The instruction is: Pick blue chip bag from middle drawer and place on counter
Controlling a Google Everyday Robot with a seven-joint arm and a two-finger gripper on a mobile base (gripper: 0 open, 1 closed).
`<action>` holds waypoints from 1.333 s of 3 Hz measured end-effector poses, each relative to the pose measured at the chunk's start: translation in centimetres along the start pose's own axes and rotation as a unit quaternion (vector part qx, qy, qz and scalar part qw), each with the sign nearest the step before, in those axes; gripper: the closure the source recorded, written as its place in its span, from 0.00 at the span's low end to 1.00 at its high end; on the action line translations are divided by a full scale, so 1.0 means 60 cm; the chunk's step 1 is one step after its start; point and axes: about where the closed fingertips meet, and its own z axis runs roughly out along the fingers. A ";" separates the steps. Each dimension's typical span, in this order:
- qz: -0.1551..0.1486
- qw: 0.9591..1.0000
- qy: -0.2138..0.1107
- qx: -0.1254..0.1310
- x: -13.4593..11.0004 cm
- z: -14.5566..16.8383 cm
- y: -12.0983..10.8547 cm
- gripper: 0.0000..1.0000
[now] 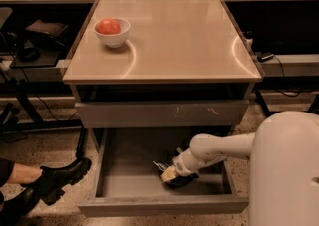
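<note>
The middle drawer [130, 182] stands pulled open below the counter [174, 41], with a bare grey inside. The blue chip bag [180, 180] lies on the drawer floor right of centre, dark and crinkly, with a pale crimped end toward the left. My gripper [169, 173] reaches down into the drawer from the right on the white arm and sits right at the bag's left end, touching or overlapping it. Part of the bag is hidden under the gripper.
A white bowl with a red fruit [111, 32] stands at the counter's back left. A shut grey drawer front with pale scuffs [159, 114] sits above the open drawer. A person's black shoe [61, 177] is on the floor at the left. My white body [286, 170] fills the lower right.
</note>
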 end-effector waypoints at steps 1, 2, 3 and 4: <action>0.000 1.000 0.000 0.000 0.000 0.000 0.000 1.00; 0.000 1.000 0.000 0.000 -0.003 -0.009 0.003 1.00; 0.034 0.998 -0.022 0.038 0.010 -0.078 -0.003 1.00; 0.104 0.990 -0.035 0.086 0.086 -0.223 0.056 1.00</action>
